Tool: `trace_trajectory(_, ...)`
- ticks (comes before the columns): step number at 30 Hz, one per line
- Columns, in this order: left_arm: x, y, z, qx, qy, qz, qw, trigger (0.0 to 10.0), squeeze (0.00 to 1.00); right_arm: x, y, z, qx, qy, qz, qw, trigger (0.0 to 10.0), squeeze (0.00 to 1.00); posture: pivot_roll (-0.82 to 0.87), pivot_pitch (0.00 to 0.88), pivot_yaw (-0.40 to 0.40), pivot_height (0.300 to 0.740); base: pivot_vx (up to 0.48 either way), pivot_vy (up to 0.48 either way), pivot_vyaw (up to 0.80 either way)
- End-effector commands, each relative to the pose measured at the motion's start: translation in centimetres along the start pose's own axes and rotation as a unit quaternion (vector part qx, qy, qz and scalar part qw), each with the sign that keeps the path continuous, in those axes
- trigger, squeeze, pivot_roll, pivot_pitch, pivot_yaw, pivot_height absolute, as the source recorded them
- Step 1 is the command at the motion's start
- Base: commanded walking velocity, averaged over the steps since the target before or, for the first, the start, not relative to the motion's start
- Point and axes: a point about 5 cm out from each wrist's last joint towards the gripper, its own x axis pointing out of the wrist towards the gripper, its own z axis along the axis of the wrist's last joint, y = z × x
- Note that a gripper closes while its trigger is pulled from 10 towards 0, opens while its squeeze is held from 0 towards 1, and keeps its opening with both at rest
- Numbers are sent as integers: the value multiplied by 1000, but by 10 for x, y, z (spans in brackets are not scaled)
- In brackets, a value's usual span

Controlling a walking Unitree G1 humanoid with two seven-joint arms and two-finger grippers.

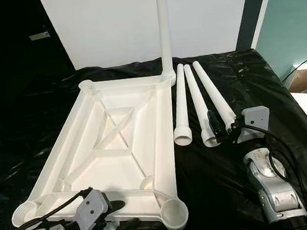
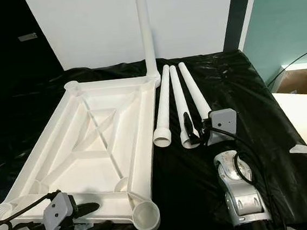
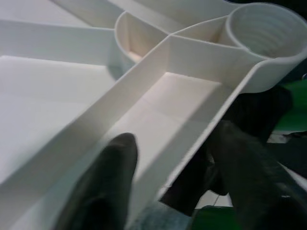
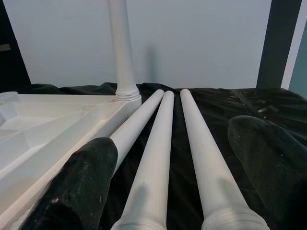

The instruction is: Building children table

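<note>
The table top (image 1: 118, 145) lies upside down on the black cloth (image 1: 247, 73) in front of me, ribs up, so its corner sockets face upward and can take legs. Nearest me, my left claw (image 1: 112, 219) sits at its near edge, fingers spread on either side of the rim wall; one finger (image 3: 108, 182) rests inside the tray-like recess and the other stays outside. I judge that it is there to steady the top while a leg goes in. Just beside it, the near right socket (image 1: 175, 213) stands empty, and so does the near left socket (image 1: 22, 213).

Further out on my right, my right claw (image 1: 222, 125) is at the near ends of three loose legs (image 1: 196, 103), which lie side by side on the cloth, touching or nearly so, just beside the top's right edge. Its fingers are spread wide, with two of the legs between them in the wrist view, and grip nothing yet. That lineup keeps them within easy reach.

Farthest away, one fitted leg (image 1: 164, 32) stands upright in the far right socket. The far left socket (image 1: 87, 86) is still open, so three legs remain.
</note>
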Motion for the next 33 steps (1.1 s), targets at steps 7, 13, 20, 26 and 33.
trace_trajectory(7, 9, -18, -21, 23, 52, -159, 986, 8471, 224, 4, 2, -2, 1, 7, 2, 1000, 10000, 0, 32, 0, 49, 740, 0, 0, 0)
trace_trajectory(13, 8, -19, -25, 31, 66, -170, 983, 10000, 231, 5, 1, -1, 1, 7, 2, 1000, 10000, 0, 32, 0, 49, 740, 0, 0, 0)
trace_trajectory(20, 34, 18, -37, 102, 117, 14, 988, 10000, 251, 5, 2, 0, 3, 4, 0, 1000, 10000, 0, 28, 0, 54, 740, 0, 0, 0)
trace_trajectory(26, 44, 40, -32, 103, 99, 118, 983, 10000, 243, 5, 2, 0, 4, 5, -3, 1000, 10000, 0, 25, 0, 58, 740, 0, 0, 0)
trace_trajectory(33, 46, 40, -32, 108, 94, 111, 983, 10000, 243, 6, 3, 0, 4, 5, -1, 1000, 10000, 0, 28, 0, 57, 740, 0, 0, 0)
